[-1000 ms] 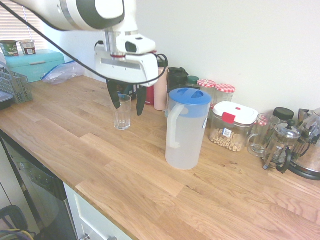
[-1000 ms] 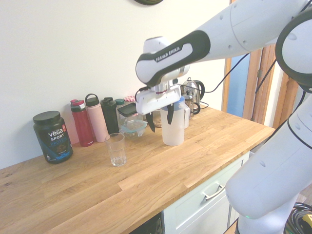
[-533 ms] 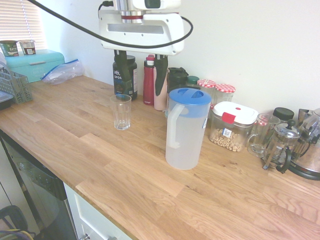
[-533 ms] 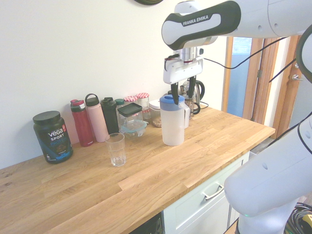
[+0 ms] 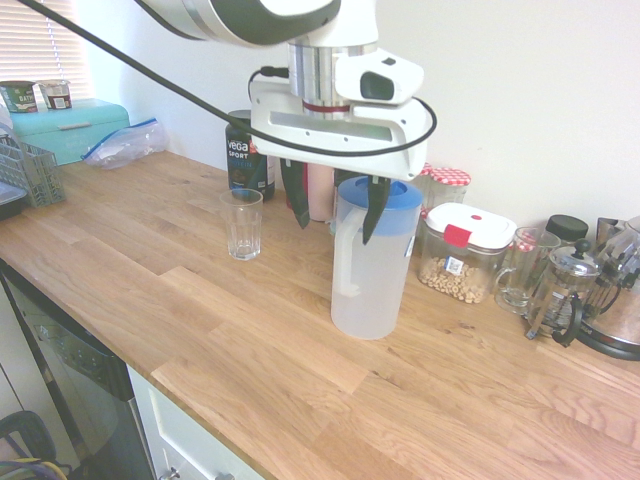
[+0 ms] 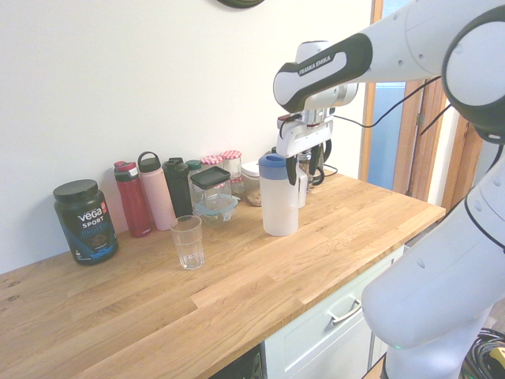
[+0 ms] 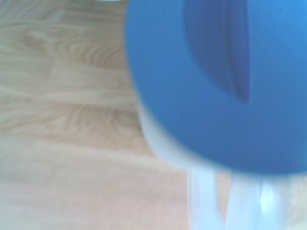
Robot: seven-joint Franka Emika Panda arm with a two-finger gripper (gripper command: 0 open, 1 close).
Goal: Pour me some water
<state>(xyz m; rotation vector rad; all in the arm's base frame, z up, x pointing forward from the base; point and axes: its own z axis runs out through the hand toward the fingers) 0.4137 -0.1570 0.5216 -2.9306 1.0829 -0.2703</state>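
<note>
Right now the gripper (image 5: 334,210) hangs in the upper middle of the first exterior view with its two dark fingers spread wide and pointing straight down, holding nothing, its tips level with the top of the jug (image 5: 370,270). One finger shows to the left of the white handle (image 5: 344,255) and the other over the blue lid (image 5: 385,195), which looks like lining up to take the handle from above, though no contact can be seen. The water (image 5: 372,290) sits inside this frosted jug as a pale mass filling most of its body, just right of centre in the frame. The empty glass (image 5: 242,223) stands left of the jug, well apart from it, with bare worktop (image 5: 200,310) between them, so tipping the spout toward it should have room. Behind, along the wall, the bottles (image 6: 147,197) and the dark tub (image 6: 84,220) stand close together, and right of the jug the clear food box (image 5: 463,250) is near, so swinging that way looks tight. The counter's front edge lies well below the jug in the frame. From the wrist view, the lid (image 7: 216,81) fills the upper right, blurred, with wood grain on the left.
</note>
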